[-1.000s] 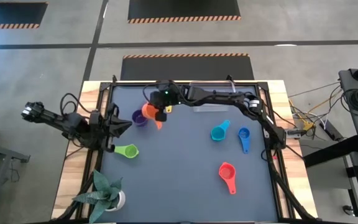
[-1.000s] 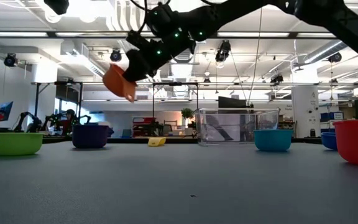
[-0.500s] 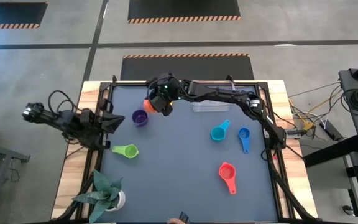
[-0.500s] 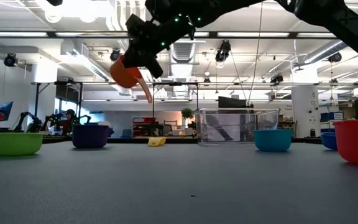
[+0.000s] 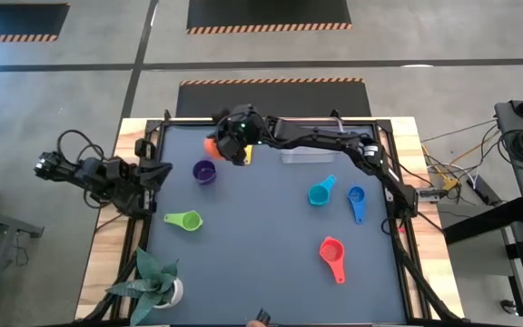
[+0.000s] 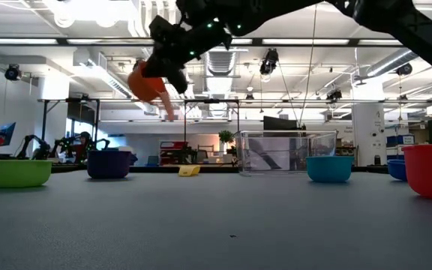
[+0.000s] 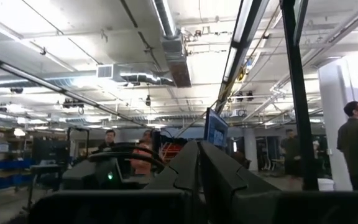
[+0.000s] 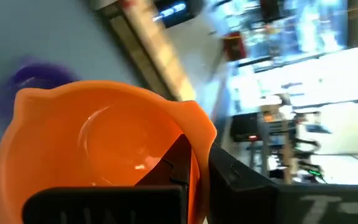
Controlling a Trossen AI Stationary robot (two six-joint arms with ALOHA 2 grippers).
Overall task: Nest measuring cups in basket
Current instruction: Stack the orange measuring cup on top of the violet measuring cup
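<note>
the right gripper (image 5: pixel 232 148) is clamped on the rim of the orange measuring cup (image 6: pixel 148 82), carrying it high above the table, likely so it clears the other cups on its way. the clear basket (image 6: pixel 286 152), its likely goal, sits on the table near the claw, empty. the left gripper (image 5: pixel 157 173) waits fully closed on nothing, well apart from the cup, just past the purple cup (image 5: pixel 204 172).

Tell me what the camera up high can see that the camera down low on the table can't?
Only the high view shows the left gripper, shut at the table's left edge, and a potted plant. Only the low view shows the room beyond the table. Both show the right gripper shut on the orange cup, lifted off the table, plus the basket, purple cup and green cup.
</note>
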